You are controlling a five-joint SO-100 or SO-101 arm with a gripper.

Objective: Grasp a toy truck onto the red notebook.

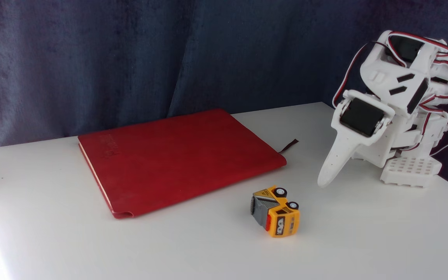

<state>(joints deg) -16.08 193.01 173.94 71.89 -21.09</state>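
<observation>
On the table (208,249): toy truck (275,210) tipped on its side, wheels up, near the red notebook (177,159) but apart from it.
Progress: nothing grasped; pickup, carry and placing all remain, I judge.
My gripper (325,181): folded at right, tip down; whether my fingers are apart I cannot tell.
Materials: glossy boxy plastic truck; flat, matte soft-cover notebook.

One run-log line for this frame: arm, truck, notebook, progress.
arm: folded at right, end effector tip near table, holding nothing | toy truck: tipped on its side, on table | red notebook: closed, flat, bare | progress: grasp not begun
</observation>
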